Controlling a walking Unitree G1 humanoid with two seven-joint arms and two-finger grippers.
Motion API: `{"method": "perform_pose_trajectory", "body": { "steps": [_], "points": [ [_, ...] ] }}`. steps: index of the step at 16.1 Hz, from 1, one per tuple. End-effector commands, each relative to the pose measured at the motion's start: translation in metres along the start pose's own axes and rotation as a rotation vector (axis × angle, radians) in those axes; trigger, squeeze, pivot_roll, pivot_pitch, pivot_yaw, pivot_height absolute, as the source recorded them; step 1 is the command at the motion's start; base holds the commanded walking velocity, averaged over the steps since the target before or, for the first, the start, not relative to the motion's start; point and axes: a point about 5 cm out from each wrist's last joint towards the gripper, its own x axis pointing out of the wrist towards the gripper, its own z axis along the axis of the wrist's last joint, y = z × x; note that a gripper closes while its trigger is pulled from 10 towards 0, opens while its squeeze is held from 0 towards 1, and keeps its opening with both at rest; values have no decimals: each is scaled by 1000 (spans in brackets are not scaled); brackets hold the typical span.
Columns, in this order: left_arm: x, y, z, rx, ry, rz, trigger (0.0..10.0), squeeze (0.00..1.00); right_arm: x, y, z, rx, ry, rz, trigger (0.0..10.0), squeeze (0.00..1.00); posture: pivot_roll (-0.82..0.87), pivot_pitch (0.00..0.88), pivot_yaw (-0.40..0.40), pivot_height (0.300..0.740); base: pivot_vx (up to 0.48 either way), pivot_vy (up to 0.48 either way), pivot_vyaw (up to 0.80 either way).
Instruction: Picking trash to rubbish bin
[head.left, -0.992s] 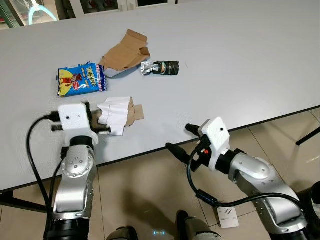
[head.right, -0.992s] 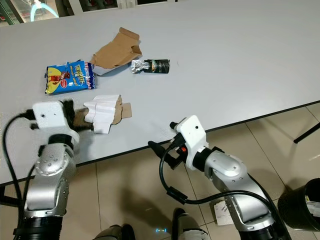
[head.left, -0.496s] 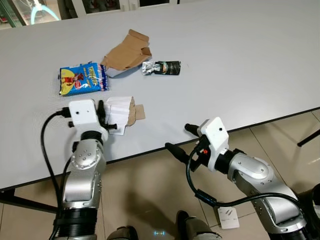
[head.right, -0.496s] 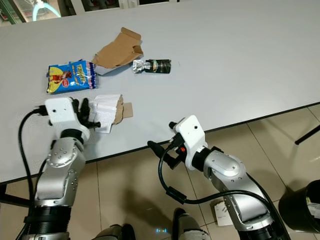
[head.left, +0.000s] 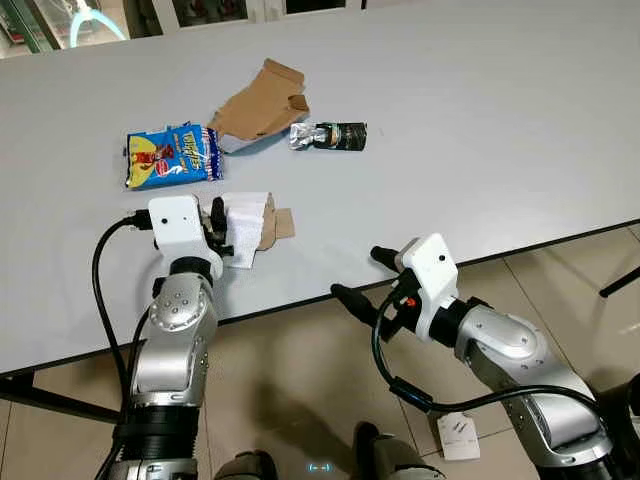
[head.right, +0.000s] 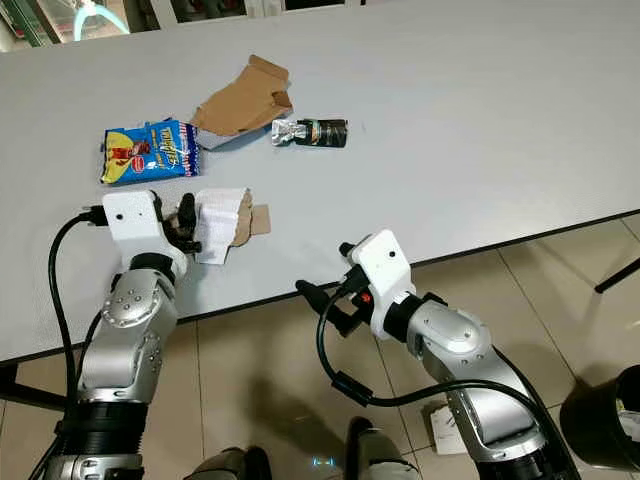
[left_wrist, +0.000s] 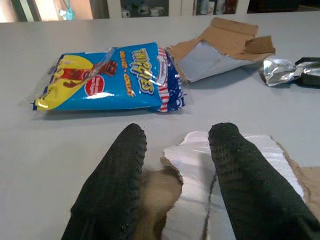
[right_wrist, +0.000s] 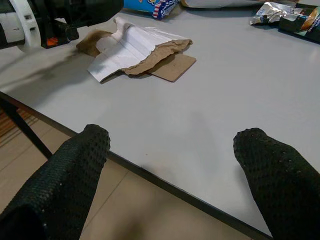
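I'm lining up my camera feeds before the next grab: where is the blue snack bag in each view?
Left eye view: blue snack bag, upper left on the table.
Right eye view: upper left.
Left wrist view: lying beyond the left hand, upper middle.
Right wrist view: a sliver at the top edge.
Shared landmark: the torn white carton nearby.

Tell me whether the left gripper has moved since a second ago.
Yes. The left gripper has swung rightward and forward along the table, its fingers now straddling the torn white-and-brown carton.
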Motion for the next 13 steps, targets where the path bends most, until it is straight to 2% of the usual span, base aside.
{"method": "perform_pose_trajectory", "body": {
  "steps": [1,7,13],
  "points": [
    [0,1,-7,5,30,-6,10000,1000,-2,1,3,-19,-12,-4,10000,0,-200,199,41,740,0,0,0],
    [1,-3,-19,5,62,-17,10000,1000,-3,2,4,-31,-11,-6,10000,0,-218,207,45,740,0,0,0],
    [9,-9,-14,5,36,-26,10000,1000,-5,2,5,-40,-9,-9,10000,0,-227,211,46,740,0,0,0]
  ]
}}
